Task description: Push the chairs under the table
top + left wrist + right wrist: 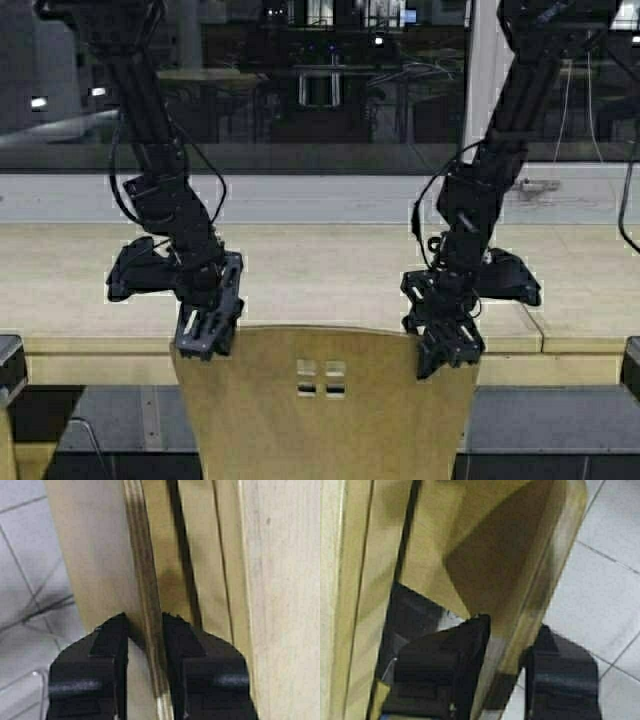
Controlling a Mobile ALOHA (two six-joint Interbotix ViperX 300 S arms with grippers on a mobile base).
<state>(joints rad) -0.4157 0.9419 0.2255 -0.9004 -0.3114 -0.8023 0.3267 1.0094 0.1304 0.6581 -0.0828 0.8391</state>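
One chair [330, 420] with a tan plywood back and small square cutouts stands at the bottom centre, its back just short of the table's [300, 280] thick front edge. My left gripper [207, 335] sits on the back's top left corner, shut on the plywood rim. In the left wrist view that rim [142, 570] runs between the left gripper's [144, 622] black fingers. My right gripper [447, 350] holds the top right corner. The right wrist view has the right gripper [512, 625] shut across the chair back's curved rim [555, 575].
A pale ledge and a dark window wall [320, 90] run behind the table. Dark grey surfaces [110, 420] lie below the table edge on both sides of the chair. A tan edge of another chair [5, 440] shows at the lower left. Grey floor tiles [605, 580] lie underneath.
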